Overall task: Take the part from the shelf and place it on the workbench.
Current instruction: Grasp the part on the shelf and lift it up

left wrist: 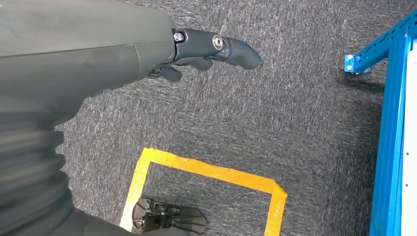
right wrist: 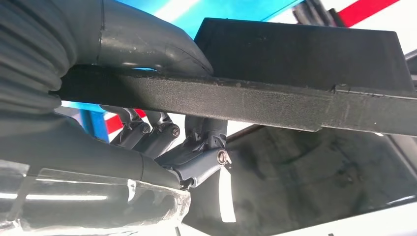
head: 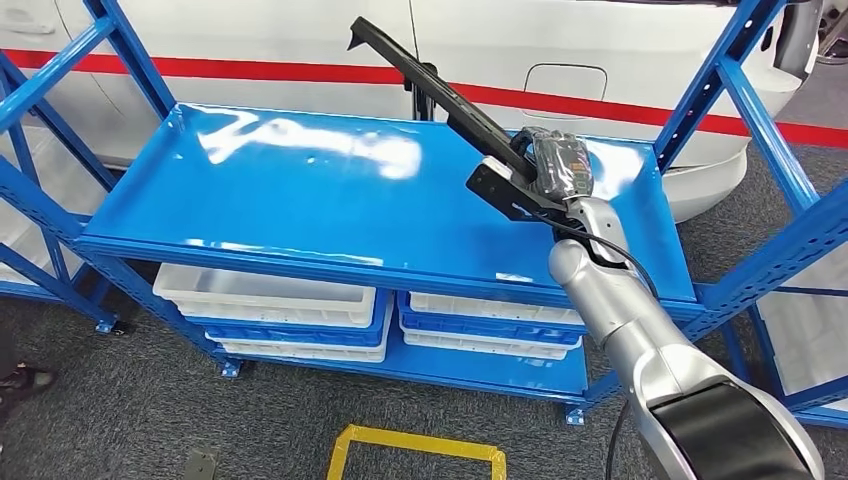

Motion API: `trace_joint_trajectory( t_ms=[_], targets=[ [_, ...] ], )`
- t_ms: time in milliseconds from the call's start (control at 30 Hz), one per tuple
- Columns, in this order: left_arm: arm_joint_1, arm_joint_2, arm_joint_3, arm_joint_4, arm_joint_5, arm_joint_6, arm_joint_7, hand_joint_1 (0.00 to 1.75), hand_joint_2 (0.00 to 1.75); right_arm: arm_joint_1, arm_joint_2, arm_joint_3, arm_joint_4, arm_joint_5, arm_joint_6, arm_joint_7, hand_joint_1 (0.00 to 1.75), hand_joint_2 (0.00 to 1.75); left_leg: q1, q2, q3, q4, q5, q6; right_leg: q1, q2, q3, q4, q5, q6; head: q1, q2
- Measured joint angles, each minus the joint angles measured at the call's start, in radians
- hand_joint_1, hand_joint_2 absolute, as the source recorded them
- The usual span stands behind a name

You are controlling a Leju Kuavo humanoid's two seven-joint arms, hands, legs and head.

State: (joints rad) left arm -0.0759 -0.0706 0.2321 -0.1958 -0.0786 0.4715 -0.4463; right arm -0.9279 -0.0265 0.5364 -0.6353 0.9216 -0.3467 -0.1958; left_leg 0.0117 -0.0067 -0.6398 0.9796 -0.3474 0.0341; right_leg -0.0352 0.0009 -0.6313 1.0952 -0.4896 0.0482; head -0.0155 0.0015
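The part (head: 440, 90) is a long black strip with a wider flat end. My right hand (head: 552, 165) grips it near that wide end and holds it raised over the right side of the blue shelf top (head: 300, 190), its thin end slanting up toward the back. In the right wrist view the thumb (right wrist: 147, 46) lies on one side of the black part (right wrist: 246, 98) and the darker fingers (right wrist: 162, 137) wrap the other side. My left hand (left wrist: 206, 49) hangs over the grey carpet with its fingers loosely extended and nothing in it.
The blue rack's uprights (head: 760, 130) stand at both sides. White and blue bins (head: 270, 300) sit on the lower shelf. A white car body with a red stripe (head: 250, 68) stands behind. Yellow tape (head: 415, 445) marks a square on the carpet.
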Motion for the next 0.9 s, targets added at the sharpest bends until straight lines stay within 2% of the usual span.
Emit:
trace_joint_trajectory(
  t_ms=[33, 67, 167, 200, 233, 267, 333, 367, 400, 433, 533, 567, 600, 667, 700, 733, 767, 833, 867, 900],
  targets=[
    [0.000, 0.002, 0.000, 0.000, -0.001, 0.000, -0.001, 0.00, 1.75, 0.000, 0.000, 0.000, 0.000, 0.000, -0.001, 0.001, 1.75, 1.75, -0.001, 0.000, -0.008, 0.011, -0.003, -0.007, -0.001, -0.001, 0.026, -0.052, 0.019, 0.002, 0.001, 0.000],
    [0.000, 0.004, 0.000, -0.001, -0.002, 0.001, -0.003, 0.00, 1.75, 0.000, 0.000, 0.000, -0.001, 0.000, -0.002, 0.002, 1.75, 1.75, -0.003, 0.000, -0.014, 0.021, -0.005, -0.015, -0.001, -0.001, 0.041, -0.081, 0.031, -0.002, 0.000, 0.000],
    [0.000, 0.006, 0.000, -0.001, -0.005, 0.004, -0.007, 0.00, 1.75, 0.006, 0.001, 0.000, -0.002, 0.002, -0.007, 0.006, 1.75, 1.75, 0.002, 0.002, -0.024, 0.030, -0.003, -0.032, 0.004, 0.002, 0.037, -0.082, 0.045, -0.025, -0.003, 0.000],
    [0.000, 0.007, 0.000, -0.001, -0.006, 0.006, -0.007, 0.00, 1.75, 0.008, 0.002, 0.000, -0.003, 0.004, -0.008, 0.008, 1.75, 1.75, 0.005, 0.003, -0.029, 0.038, -0.011, -0.037, 0.004, 0.003, 0.033, -0.082, 0.050, -0.033, -0.003, 0.000],
    [0.000, 0.007, 0.000, -0.001, -0.007, 0.008, -0.007, 0.00, 1.75, 0.009, 0.002, 0.000, -0.003, 0.007, -0.008, 0.010, 1.75, 1.75, 0.008, 0.003, -0.039, 0.062, -0.034, -0.042, 0.003, 0.003, 0.030, -0.082, 0.056, -0.041, -0.004, 0.000],
    [0.000, 0.008, 0.000, -0.001, -0.007, 0.010, -0.007, 0.00, 1.75, 0.010, 0.003, 0.000, -0.003, 0.009, -0.008, 0.011, 1.75, 1.75, 0.010, 0.003, -0.055, 0.107, -0.070, -0.047, 0.003, 0.002, 0.025, -0.082, 0.061, -0.048, -0.004, 0.000],
    [-0.001, 0.010, 0.000, -0.001, -0.009, 0.012, -0.008, 0.00, 1.75, 0.012, 0.003, 0.000, -0.003, 0.013, -0.008, 0.013, 1.75, 1.75, 0.010, 0.004, -0.099, 0.240, -0.158, -0.053, 0.008, 0.002, 0.015, -0.082, 0.068, -0.058, -0.004, 0.000],
    [-0.001, 0.011, 0.000, -0.001, -0.009, 0.013, -0.008, 0.00, 1.75, 0.014, 0.003, 0.000, -0.003, 0.013, -0.008, 0.013, 1.75, 1.75, 0.010, 0.004, -0.114, 0.297, -0.187, -0.053, 0.012, 0.002, 0.010, -0.082, 0.072, -0.060, -0.004, 0.000],
    [-0.001, 0.011, 0.000, -0.002, -0.009, 0.013, -0.008, 0.00, 1.75, 0.016, 0.003, 0.000, -0.003, 0.014, -0.008, 0.014, 1.75, 1.75, 0.010, 0.004, -0.113, 0.323, -0.199, -0.051, 0.016, 0.002, 0.004, -0.082, 0.077, -0.062, -0.004, 0.000],
    [-0.002, 0.012, 0.000, -0.002, -0.010, 0.014, -0.008, 0.00, 1.75, 0.017, 0.003, 0.000, -0.003, 0.015, -0.008, 0.014, 1.75, 1.75, 0.008, 0.004, -0.092, 0.308, -0.193, -0.045, 0.020, 0.002, -0.001, -0.082, 0.081, -0.063, -0.004, 0.000],
    [-0.008, 0.016, 0.000, -0.002, -0.010, 0.015, -0.008, 0.00, 1.75, 0.018, 0.002, -0.001, -0.006, 0.016, -0.008, 0.015, 1.75, 1.75, -0.006, 0.007, 0.041, 0.123, -0.145, -0.008, 0.029, 0.002, -0.010, -0.083, 0.094, -0.061, -0.003, 0.000],
    [-0.010, 0.017, 0.000, -0.002, -0.010, 0.015, -0.009, 0.00, 1.75, 0.017, 0.002, -0.001, -0.007, 0.016, -0.008, 0.015, 1.75, 1.75, -0.013, 0.009, 0.068, 0.080, -0.137, 0.003, 0.029, 0.001, -0.012, -0.084, 0.098, -0.058, -0.002, 0.000],
    [-0.012, 0.019, 0.000, -0.003, -0.010, 0.015, -0.009, 0.00, 1.75, 0.017, 0.003, -0.001, -0.009, 0.017, -0.008, 0.015, 1.75, 1.75, -0.018, 0.012, 0.078, 0.059, -0.134, 0.010, 0.027, -0.001, -0.012, -0.085, 0.102, -0.053, -0.003, 0.000],
    [-0.013, 0.021, 0.001, -0.003, -0.008, 0.015, -0.010, 0.00, 1.75, 0.017, 0.004, -0.001, -0.011, 0.018, -0.008, 0.015, 1.75, 1.75, -0.025, 0.014, 0.077, 0.047, -0.119, 0.021, 0.027, -0.004, -0.012, -0.093, 0.113, -0.039, -0.005, 0.000],
    [-0.013, 0.020, 0.001, -0.003, -0.008, 0.014, -0.010, 0.00, 1.75, 0.017, 0.002, -0.002, -0.012, 0.020, -0.008, 0.014, 1.75, 1.75, -0.023, 0.016, 0.079, 0.033, -0.106, 0.024, 0.029, -0.004, -0.017, -0.095, 0.114, -0.034, -0.006, 0.000],
    [-0.013, 0.019, 0.001, -0.003, -0.007, 0.013, -0.011, 0.00, 1.75, 0.016, 0.000, -0.002, -0.013, 0.021, -0.008, 0.014, 1.75, 1.75, -0.021, 0.017, 0.080, 0.016, -0.090, 0.027, 0.032, -0.003, -0.026, -0.083, 0.102, -0.032, -0.004, 0.000],
    [-0.013, 0.017, 0.001, -0.003, -0.007, 0.012, -0.011, 0.00, 1.75, 0.015, -0.004, -0.002, -0.013, 0.023, -0.008, 0.013, 1.75, 1.75, -0.018, 0.019, 0.078, 0.001, -0.074, 0.029, 0.034, -0.002, -0.041, -0.052, 0.078, -0.034, -0.002, 0.000],
    [-0.013, 0.013, 0.001, -0.003, -0.008, 0.006, -0.012, 0.00, 1.75, 0.015, -0.011, -0.002, -0.014, 0.027, -0.007, 0.011, 1.75, 1.75, -0.015, 0.019, 0.064, -0.010, -0.053, 0.029, 0.030, -0.002, -0.084, 0.067, 0.004, -0.041, 0.002, 0.000],
    [-0.013, 0.011, 0.001, -0.003, -0.008, 0.004, -0.012, 0.00, 1.75, 0.016, -0.013, -0.002, -0.014, 0.029, -0.005, 0.011, 1.75, 1.75, -0.015, 0.019, 0.054, -0.009, -0.046, 0.028, 0.026, -0.002, -0.101, 0.127, -0.023, -0.039, 0.003, 0.000],
    [-0.013, 0.009, 0.001, -0.003, -0.008, 0.002, -0.012, 0.00, 1.75, 0.018, -0.016, -0.002, -0.014, 0.031, -0.003, 0.011, 1.75, 1.75, -0.014, 0.019, 0.044, -0.009, -0.040, 0.025, 0.023, -0.002, -0.106, 0.162, -0.037, -0.032, 0.003, 0.000]
  ],
)
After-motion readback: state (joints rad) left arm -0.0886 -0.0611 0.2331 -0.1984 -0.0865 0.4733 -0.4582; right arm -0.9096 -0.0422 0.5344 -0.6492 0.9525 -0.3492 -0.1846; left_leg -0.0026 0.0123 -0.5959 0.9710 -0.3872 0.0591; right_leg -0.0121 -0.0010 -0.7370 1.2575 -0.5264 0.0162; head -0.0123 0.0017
